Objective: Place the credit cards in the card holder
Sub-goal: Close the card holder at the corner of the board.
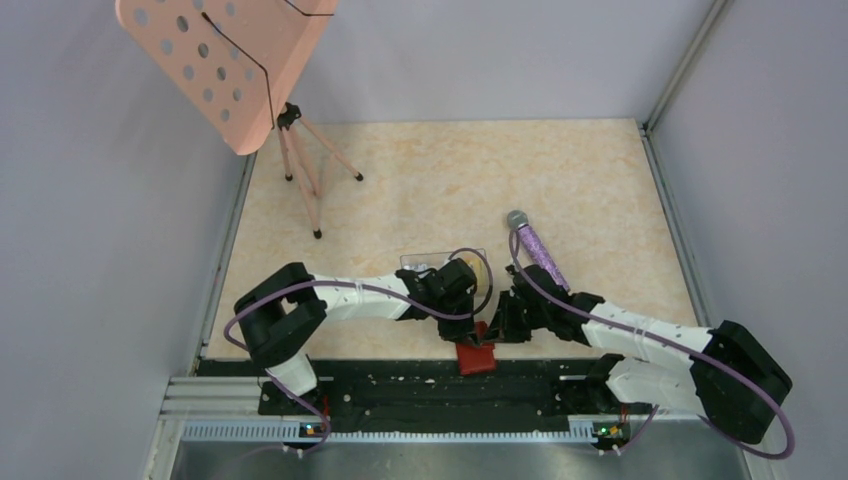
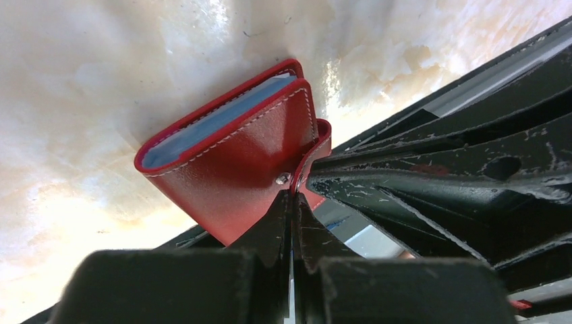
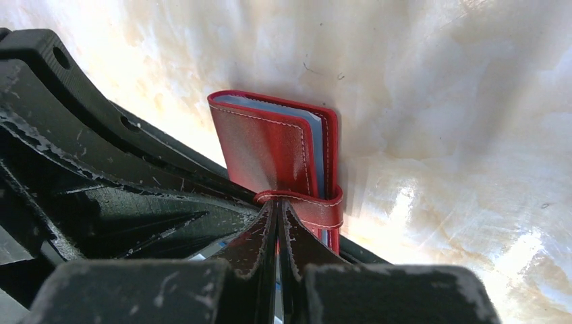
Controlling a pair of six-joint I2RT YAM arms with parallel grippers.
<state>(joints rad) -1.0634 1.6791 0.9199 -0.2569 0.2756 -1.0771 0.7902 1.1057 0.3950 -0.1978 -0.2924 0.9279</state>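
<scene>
Since left pincer point(image 2: 291, 194) and right pincer point(image 3: 276, 206) both clamp the card holder point(image 1: 476, 357) at the near bench point(image 1: 450, 180) edge, we should peel its flap open gently, the credit cards point(image 1: 474, 265) lying just behind

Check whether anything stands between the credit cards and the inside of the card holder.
Yes: the card holder is folded shut, its strap wrapped round the open edge, pinched by the left gripper and right gripper. The credit cards lie beyond it.
</scene>
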